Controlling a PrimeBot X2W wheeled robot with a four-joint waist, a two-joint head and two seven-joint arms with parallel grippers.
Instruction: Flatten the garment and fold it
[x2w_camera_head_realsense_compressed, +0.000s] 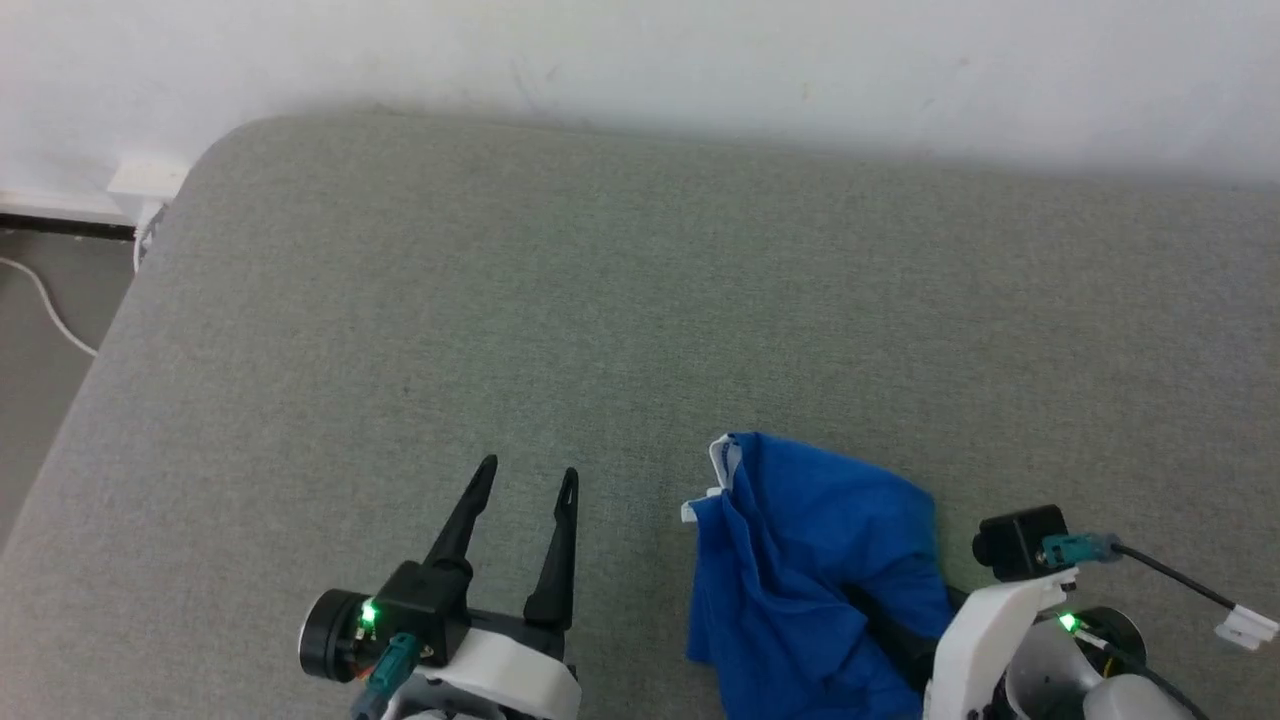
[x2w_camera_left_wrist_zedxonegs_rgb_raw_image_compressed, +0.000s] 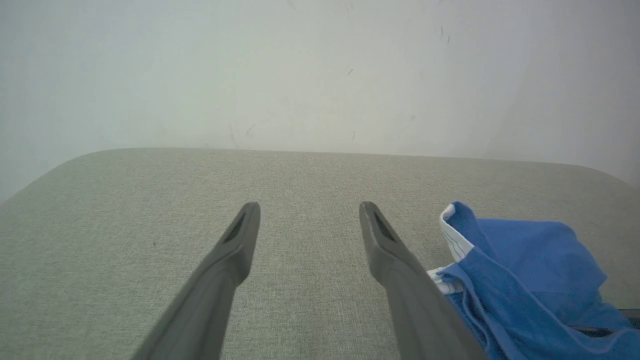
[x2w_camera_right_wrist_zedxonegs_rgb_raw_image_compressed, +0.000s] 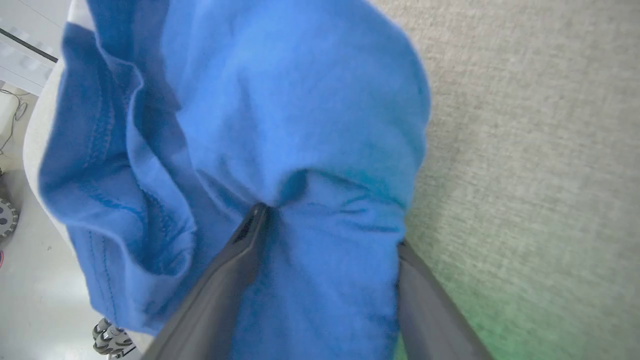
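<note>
A big grey-green soft pad (x2w_camera_head_realsense_compressed: 640, 300) lies under the left gripper (x2w_camera_head_realsense_compressed: 529, 468). It spreads far out past the fingertips and off to both sides. Its cloth looks rough and woven. The pad's corner, ahead and to the left of the gripper, is round. Past the pad's far edge, straight ahead of the gripper, stands a white wall (x2w_camera_head_realsense_compressed: 640, 50) with a few small dark marks. Far off to the gripper's left, beyond the pad's side, is a grey floor (x2w_camera_head_realsense_compressed: 40, 400). A thin white cable (x2w_camera_head_realsense_compressed: 45, 305) curves across that floor. By the wall there, a small white box (x2w_camera_head_realsense_compressed: 145, 180) sits near the pad's corner. A dark strip (x2w_camera_head_realsense_compressed: 65, 228) runs along the bottom of the wall.
</note>
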